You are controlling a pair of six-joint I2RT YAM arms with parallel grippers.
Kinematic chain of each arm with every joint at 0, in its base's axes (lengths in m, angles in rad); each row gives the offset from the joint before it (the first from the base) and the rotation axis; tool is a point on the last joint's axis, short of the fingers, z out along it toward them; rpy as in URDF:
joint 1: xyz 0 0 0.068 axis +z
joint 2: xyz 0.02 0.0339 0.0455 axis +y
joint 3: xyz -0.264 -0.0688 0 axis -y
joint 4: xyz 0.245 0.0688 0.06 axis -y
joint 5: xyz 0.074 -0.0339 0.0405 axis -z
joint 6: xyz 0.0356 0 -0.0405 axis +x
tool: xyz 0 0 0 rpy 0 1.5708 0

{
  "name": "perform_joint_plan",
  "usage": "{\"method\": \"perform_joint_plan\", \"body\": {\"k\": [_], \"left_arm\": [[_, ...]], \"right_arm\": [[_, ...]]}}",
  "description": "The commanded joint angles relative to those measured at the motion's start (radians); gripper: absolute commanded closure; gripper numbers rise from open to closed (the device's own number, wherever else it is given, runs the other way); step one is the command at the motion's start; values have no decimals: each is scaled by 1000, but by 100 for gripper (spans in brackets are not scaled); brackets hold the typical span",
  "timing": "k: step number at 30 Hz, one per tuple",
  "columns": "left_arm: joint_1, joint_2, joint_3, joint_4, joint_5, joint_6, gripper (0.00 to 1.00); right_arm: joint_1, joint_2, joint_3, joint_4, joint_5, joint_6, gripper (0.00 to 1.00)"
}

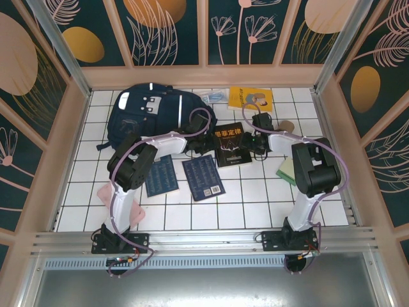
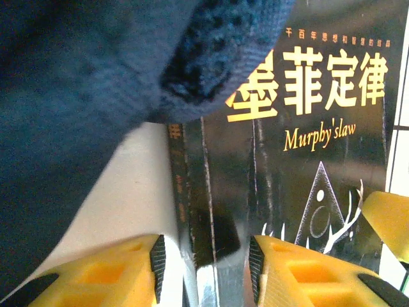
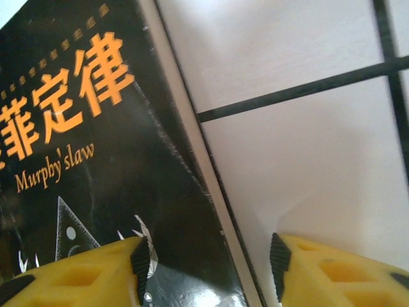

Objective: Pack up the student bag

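The student bag [image 1: 150, 115], a big navy backpack, lies at the back left of the tiled table; its fabric [image 2: 77, 96] hangs close in the left wrist view. A black book [image 1: 231, 146] with orange title lies flat just right of it. My left gripper [image 1: 203, 146] is at the book's left edge. Its jaws [image 2: 206, 259] stand apart astride the book's spine [image 2: 211, 211], with a gap on the left side. My right gripper [image 1: 254, 144] is at the book's right edge. It [image 3: 209, 265] is open, one finger over the cover [image 3: 96, 160], the other over white tile.
Two blue booklets [image 1: 161, 176] [image 1: 203, 177] lie in front of the bag. A yellow book [image 1: 250, 98] and a clear packet [image 1: 214, 96] sit at the back. A green pad [image 1: 287, 169] lies by the right arm, a pink item [image 1: 131, 208] by the left arm.
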State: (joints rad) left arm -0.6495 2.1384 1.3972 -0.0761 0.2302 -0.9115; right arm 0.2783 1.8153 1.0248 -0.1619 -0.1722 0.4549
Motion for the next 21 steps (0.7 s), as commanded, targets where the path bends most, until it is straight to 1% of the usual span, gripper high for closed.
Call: {"method": "perform_joint_plan", "body": {"k": [1, 5, 7, 10, 11, 15, 17, 21], "left_arm": [[-7, 33, 13, 52, 66, -18, 59], [-16, 69, 55, 45, 104, -43, 59], [-24, 66, 55, 75, 127, -53, 59], [-25, 42, 11, 226, 225, -119, 60], [-23, 28, -11, 299, 253, -147, 60], [-25, -31, -90, 549, 331, -246, 62], [-25, -51, -106, 606, 350, -261, 62], [-25, -67, -141, 662, 368, -267, 62]], "right_arm": [[8, 8, -28, 42, -89, 22, 48], [18, 4, -60, 69, -116, 50, 49], [21, 1, -75, 80, -127, 59, 51], [20, -13, -104, 103, -153, 78, 51], [19, -18, -109, 107, -154, 83, 52], [18, -34, -116, 103, -151, 90, 52], [16, -40, -115, 98, -151, 90, 52], [10, -53, -111, 90, -145, 88, 52]]}}
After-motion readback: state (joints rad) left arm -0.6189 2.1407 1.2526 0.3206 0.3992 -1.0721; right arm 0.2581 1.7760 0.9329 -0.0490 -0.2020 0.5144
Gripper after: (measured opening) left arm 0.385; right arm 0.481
